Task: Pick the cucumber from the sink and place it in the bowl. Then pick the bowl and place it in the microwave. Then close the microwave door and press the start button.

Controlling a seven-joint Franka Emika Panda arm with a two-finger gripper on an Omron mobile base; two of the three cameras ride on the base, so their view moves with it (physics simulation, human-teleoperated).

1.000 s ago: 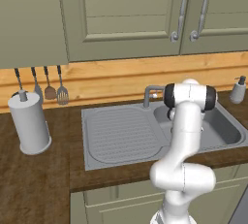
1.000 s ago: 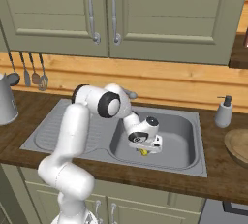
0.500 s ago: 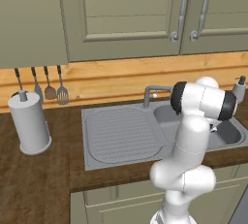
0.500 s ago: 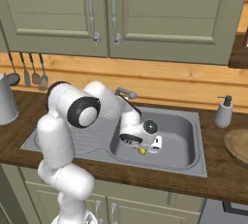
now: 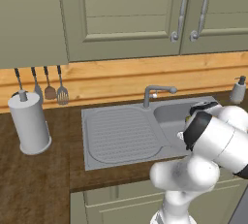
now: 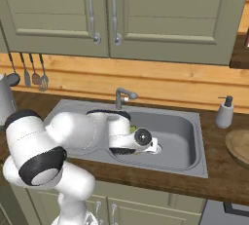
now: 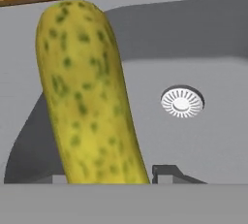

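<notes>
My gripper (image 7: 109, 177) is shut on the cucumber (image 7: 87, 92), a yellow-green piece with dark green speckles that stands up between the fingers (image 7: 168, 172). Behind it lie the grey basin floor and the round drain (image 7: 181, 102) of the sink (image 6: 187, 136). In the right base view the hand (image 6: 141, 139) hangs low in the basin, and a bit of the cucumber (image 6: 132, 129) peeks out above it. The wooden bowl (image 6: 240, 146) sits on the counter at the right edge. The microwave and its door are out of view.
The bent faucet (image 6: 121, 95) rises behind the basin, with the ribbed drainboard (image 5: 121, 133) to its left. A soap dispenser (image 6: 224, 113) stands at the right, a paper-towel roll (image 5: 29, 123) at the left. Utensils (image 5: 48, 87) hang on the wooden backsplash under green cabinets.
The gripper has closed on the cucumber and raised it off the basin floor. The arm's elbow has dropped low and come back toward the base cameras, and the hand has rolled.
</notes>
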